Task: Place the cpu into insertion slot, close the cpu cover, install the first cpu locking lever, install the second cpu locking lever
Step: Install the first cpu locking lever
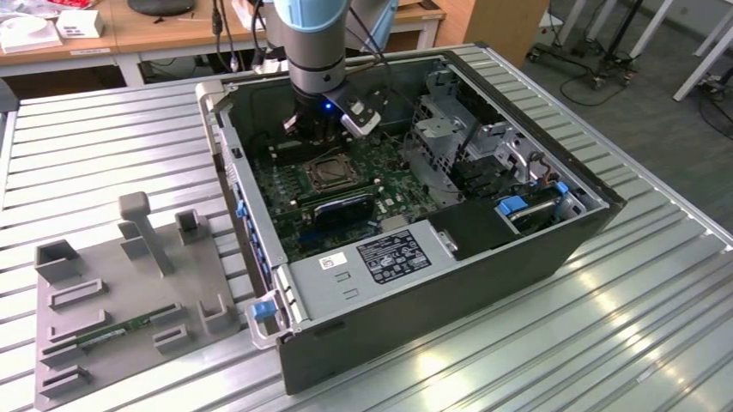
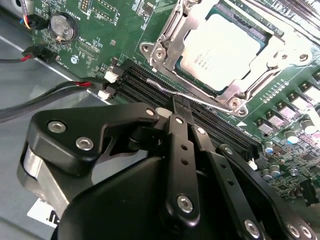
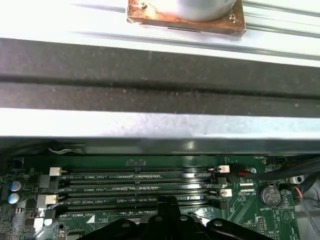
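The cpu (image 2: 220, 47), a square chip with a silvery top, lies in the insertion slot (image 1: 326, 173) on the green motherboard (image 1: 287, 184). Flat over its edges lies the cpu cover (image 2: 167, 32), a silvery frame. A thin silvery locking lever (image 2: 162, 88) runs along the cover's side next to the black memory slots (image 2: 150, 85). My gripper (image 2: 181, 106) stands with its black fingers together, and their tip is at that lever rod; it does not grip the rod. In the exterior view the gripper (image 1: 323, 137) hangs over the board just behind the slot.
The open computer case (image 1: 458, 283) lies on a ribbed metal table (image 1: 115, 146). Its near wall and the power supply (image 1: 384, 253), drive cage (image 1: 452, 129) and cables (image 2: 45, 95) crowd the board. A grey fixture plate (image 1: 126, 292) sits at the exterior view's left.
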